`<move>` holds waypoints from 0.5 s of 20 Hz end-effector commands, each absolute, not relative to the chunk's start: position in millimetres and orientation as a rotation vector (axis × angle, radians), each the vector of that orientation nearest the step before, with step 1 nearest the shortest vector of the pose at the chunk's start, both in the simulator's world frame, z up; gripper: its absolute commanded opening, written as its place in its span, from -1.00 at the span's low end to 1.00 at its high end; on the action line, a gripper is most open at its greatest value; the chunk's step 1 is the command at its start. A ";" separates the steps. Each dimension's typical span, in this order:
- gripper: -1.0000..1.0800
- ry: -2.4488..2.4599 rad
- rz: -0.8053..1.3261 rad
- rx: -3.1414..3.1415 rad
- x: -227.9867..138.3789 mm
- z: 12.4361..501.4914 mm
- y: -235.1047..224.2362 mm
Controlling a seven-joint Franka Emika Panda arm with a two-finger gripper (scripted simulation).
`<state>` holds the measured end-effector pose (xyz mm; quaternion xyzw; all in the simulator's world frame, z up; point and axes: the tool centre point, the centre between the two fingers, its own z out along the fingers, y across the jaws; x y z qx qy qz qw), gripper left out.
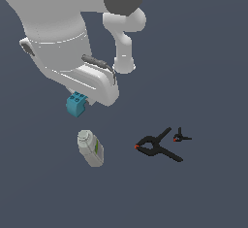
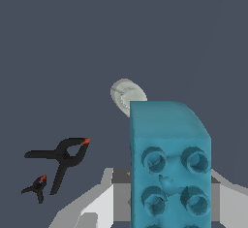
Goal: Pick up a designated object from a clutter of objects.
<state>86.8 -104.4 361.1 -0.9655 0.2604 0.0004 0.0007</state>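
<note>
The teal brick (image 2: pixel 169 169) is clamped between the fingers of the gripper (image 2: pixel 167 200), studs facing the wrist camera, bottle (image 1: pixel 90 147) at 6 o'clock of it in the exterior view, both clamps (image 1: pixel 157 146) left untouched as non-targets

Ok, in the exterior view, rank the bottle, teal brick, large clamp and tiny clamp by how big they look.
1. Large clamp and bottle: look alike, not ranked.
2. Teal brick, partly hidden by the arm.
3. Tiny clamp, clearly smallest.
</note>
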 end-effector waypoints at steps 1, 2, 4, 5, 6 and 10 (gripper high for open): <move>-1.00 0.817 0.000 -3.033 93.1 374.5 -114.5; -1.00 0.817 0.000 -3.033 95.5 379.2 -118.3; -1.00 0.817 0.000 -3.033 100.1 388.2 -125.6; -1.00 0.817 0.000 -3.033 102.3 392.5 -129.0; -1.00 0.817 0.000 -3.033 104.5 396.6 -132.4; -1.00 0.818 0.000 -3.033 112.6 412.0 -144.7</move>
